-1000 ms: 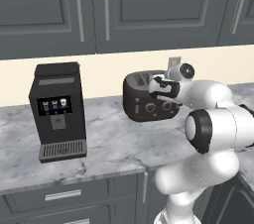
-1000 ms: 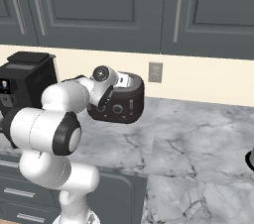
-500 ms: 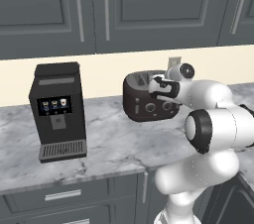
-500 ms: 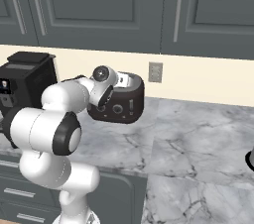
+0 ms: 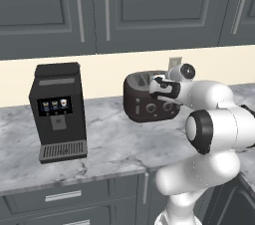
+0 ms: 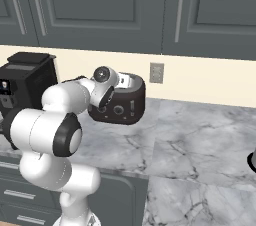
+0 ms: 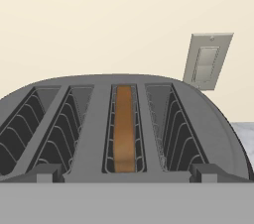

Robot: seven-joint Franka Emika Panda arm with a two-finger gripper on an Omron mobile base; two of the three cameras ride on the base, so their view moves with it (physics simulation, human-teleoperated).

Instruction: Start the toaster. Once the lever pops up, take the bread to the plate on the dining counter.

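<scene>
My claw (image 7: 126,173) hangs open over the toaster (image 5: 149,99), its two dark tips spread wide at the bottom of the hand view with nothing between them. In both base views my own wrist covers the claw and part of the toaster's top, so the slots are hard to make out there. The bread (image 7: 124,129) stands on edge, sunk in one slot, its top crust alone visible. The toaster sits on the marble counter (image 5: 114,144) below a wall switch (image 7: 207,62). The coffee machine (image 5: 57,112) stands well apart; its screen icons are too small to read.
</scene>
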